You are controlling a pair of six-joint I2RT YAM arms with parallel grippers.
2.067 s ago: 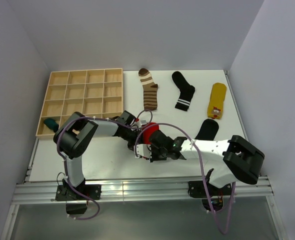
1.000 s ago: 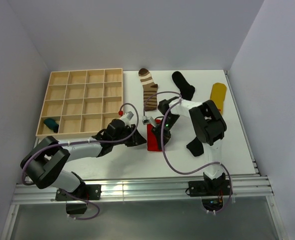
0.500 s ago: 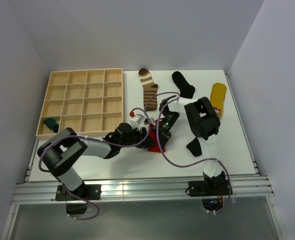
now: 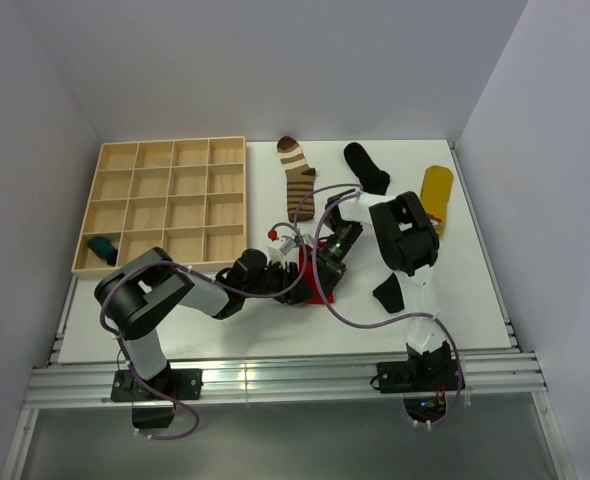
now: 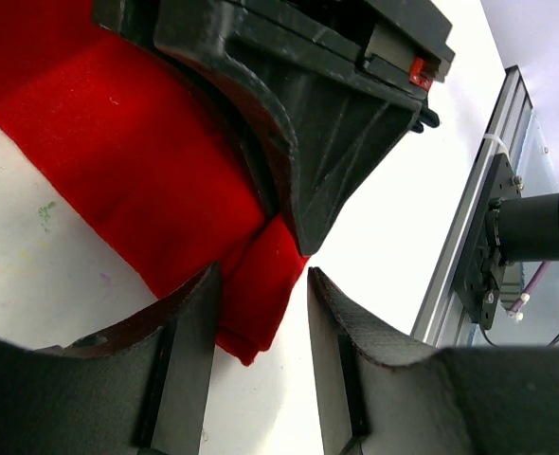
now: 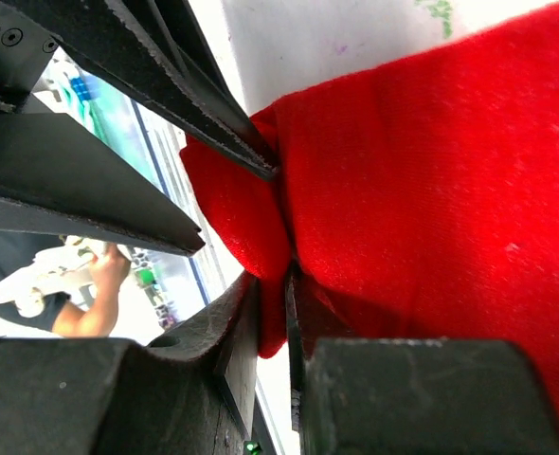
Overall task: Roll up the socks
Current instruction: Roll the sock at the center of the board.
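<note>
**Position.** The red sock (image 4: 313, 274) lies flat near the middle of the desk, towards the near edge. Both grippers meet at its near end.

**End effectors.**
- The right gripper (image 6: 272, 301) is pressed together on a fold at the sock's edge, with red fabric pinched between its fingers.
- The left gripper (image 5: 261, 282) is spread. Its fingers (image 5: 189, 346) straddle the sock's corner without clamping it.

**Step in hand (judged).** The roll is being started at the near end of the sock.

1. Hold the right-hand pinch firm so the starting fold does not spring flat.
2. Close the left gripper only once both layers of the corner lie between its fingers. A bite on one layer is likely to skew the roll.
3. Turn the fold over along the sock's length, keeping it low against the desk and square to the sock's long sides.
4. The two grippers work almost touching, so move one at a time.

**Other socks.**
- The striped sock (image 4: 297, 180), a black sock (image 4: 367, 168) and the yellow sock (image 4: 436, 185) lie unrolled along the far edge.
- Another black sock (image 4: 388, 291) lies just right of the red one.
- A teal sock (image 4: 101, 247) sits in a near-left compartment of the wooden tray (image 4: 171, 142).

**Markings.** No brand or text is legible. A small red tag (image 5: 418, 71) on the right gripper's body is too small to read.
</note>
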